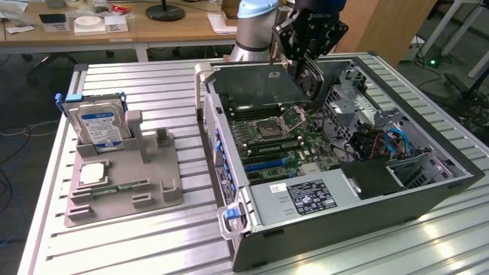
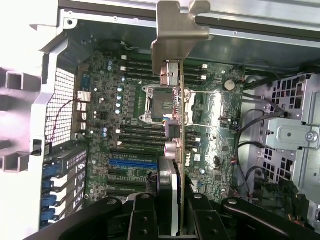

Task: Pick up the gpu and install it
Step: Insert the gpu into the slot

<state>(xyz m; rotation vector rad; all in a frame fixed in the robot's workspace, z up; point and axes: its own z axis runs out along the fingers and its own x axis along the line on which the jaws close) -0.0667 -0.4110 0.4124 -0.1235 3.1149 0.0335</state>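
My gripper (image 1: 303, 66) hangs over the far end of the open computer case (image 1: 428, 192), shut on the gpu (image 1: 260, 86). The card is a dark flat rectangle held on edge above the motherboard (image 1: 279, 143). In the wrist view the gpu (image 2: 180, 130) is seen edge-on, with its silvery bracket (image 2: 175, 35) at the far end. It runs over the CPU socket (image 2: 160, 105), and the black fingers (image 2: 142, 217) clamp it from both sides. The blue expansion slot (image 2: 132, 163) lies on the board beside the card's line, apart from it.
A grey parts tray (image 1: 153, 200) at the exterior view's left holds an upright hard drive (image 1: 99, 123), a processor (image 1: 91, 172) and a memory stick (image 1: 118, 186). Inside the case are the power supply (image 1: 306, 197), drive cage (image 1: 413, 172) and cables (image 1: 390, 143).
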